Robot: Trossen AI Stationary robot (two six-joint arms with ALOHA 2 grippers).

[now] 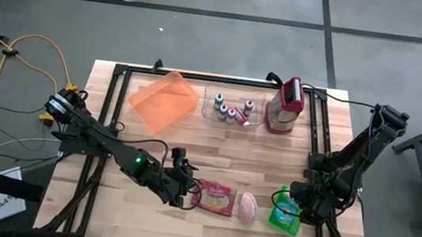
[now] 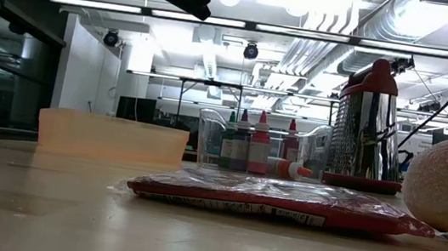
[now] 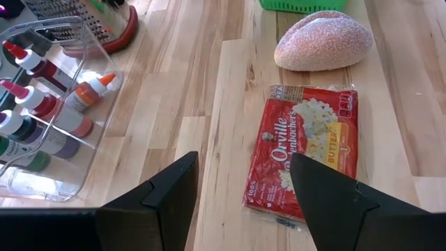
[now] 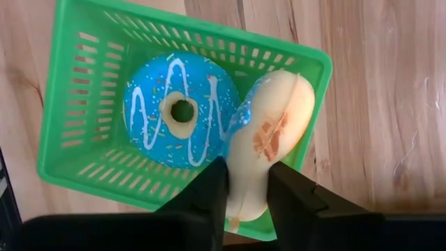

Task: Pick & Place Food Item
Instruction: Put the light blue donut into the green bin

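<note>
Pinching a pale pastry (image 4: 268, 136) over the green basket (image 4: 70, 84) by the counter's (image 1: 271, 153) front right corner, the right claw (image 4: 245, 188) holds it beside the blue doughnut (image 4: 178, 111), while the left claw (image 3: 244, 188) waits wide above the popcorn packet (image 3: 306, 150).

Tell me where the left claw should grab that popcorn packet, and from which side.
The popcorn packet lies flat on the table, so probably come from above and pinch across its narrower width near the middle. The open left claw already hovers at its near edge; the bread roll lies clear beyond it.
</note>
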